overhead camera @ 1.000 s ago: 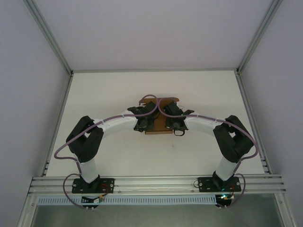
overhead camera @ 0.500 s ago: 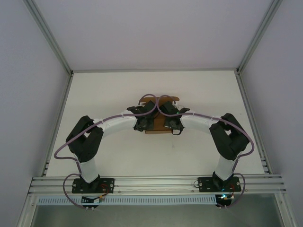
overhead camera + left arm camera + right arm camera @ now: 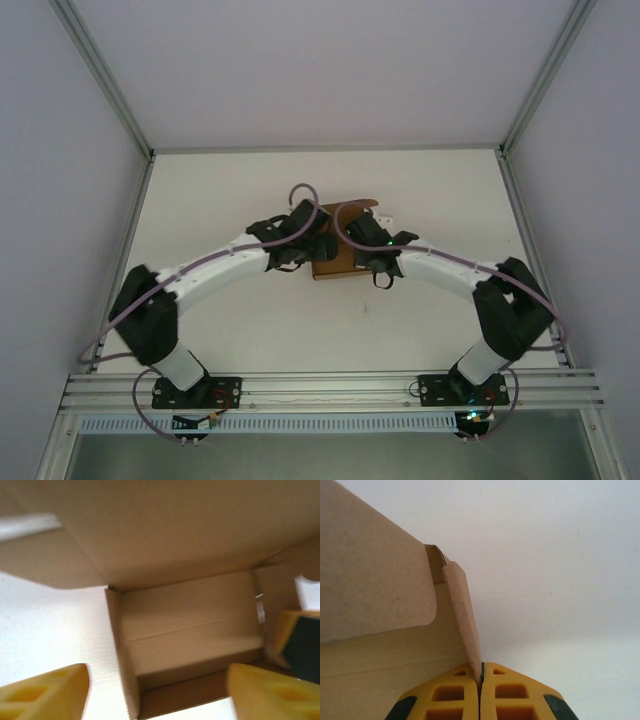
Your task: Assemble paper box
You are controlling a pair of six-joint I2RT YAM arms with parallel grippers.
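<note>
The paper box (image 3: 336, 266) is plain brown cardboard and sits mid-table between both arms, partly hidden under them. My left gripper (image 3: 306, 240) hangs over its left end. In the left wrist view that gripper (image 3: 157, 674) is open, its yellow fingers (image 3: 47, 695) straddling the box's left wall, with the hollow inside of the paper box (image 3: 190, 630) and a raised lid panel ahead. My right gripper (image 3: 367, 250) is at the box's right end. There the right gripper (image 3: 481, 674) is shut on the thin upright edge of a side wall of the paper box (image 3: 462, 615).
The white tabletop (image 3: 240, 190) is bordered by an aluminium frame (image 3: 330, 385) along the near edge where both arm bases are bolted. White enclosure walls stand at the left, right and back. A purple cable (image 3: 300, 190) loops above the left wrist.
My left gripper has opened and its arm has lifted up above the box. The right arm has drawn slightly to the right, now pinching the wall. The box has shifted a little right.
</note>
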